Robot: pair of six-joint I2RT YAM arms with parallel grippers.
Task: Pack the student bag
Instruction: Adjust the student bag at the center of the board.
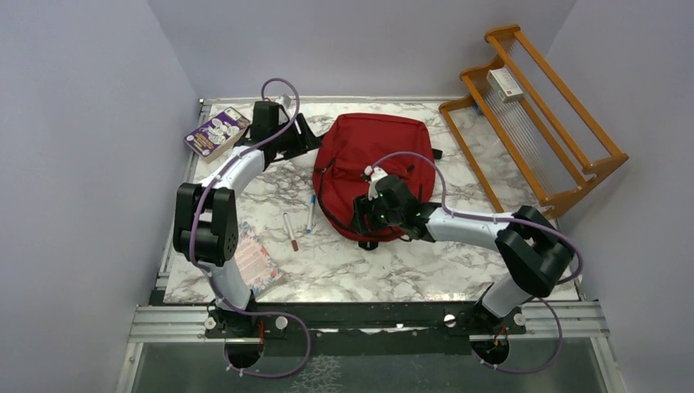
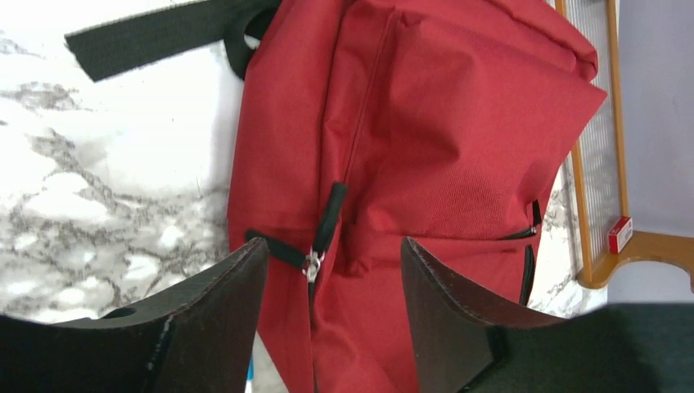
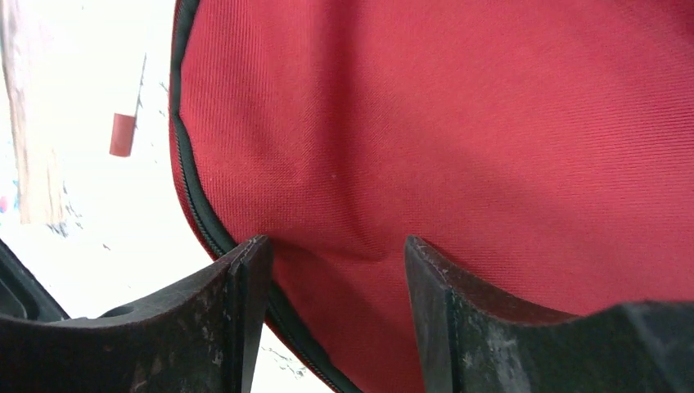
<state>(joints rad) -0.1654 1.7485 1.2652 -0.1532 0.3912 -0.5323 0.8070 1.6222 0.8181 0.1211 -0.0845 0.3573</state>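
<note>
The student bag (image 1: 372,151), a red backpack with black zips, lies flat in the middle of the marble table. My left gripper (image 1: 307,141) hovers at its far left side. In the left wrist view this gripper (image 2: 334,255) is open over the bag (image 2: 458,139), and two black zip pulls (image 2: 313,260) lie between its fingers, touching neither. My right gripper (image 1: 367,219) rests on the bag's near edge. There it (image 3: 335,250) stands open, both fingertips against the red fabric (image 3: 458,123), which puckers slightly between them beside the black zip seam (image 3: 192,205).
Two pens (image 1: 299,223) lie on the table left of the bag, with a colourful booklet (image 1: 259,262) near the left arm's base. A purple box (image 1: 216,133) sits at the far left corner. A wooden rack (image 1: 532,115) holding a small white box (image 1: 505,83) stands at the right.
</note>
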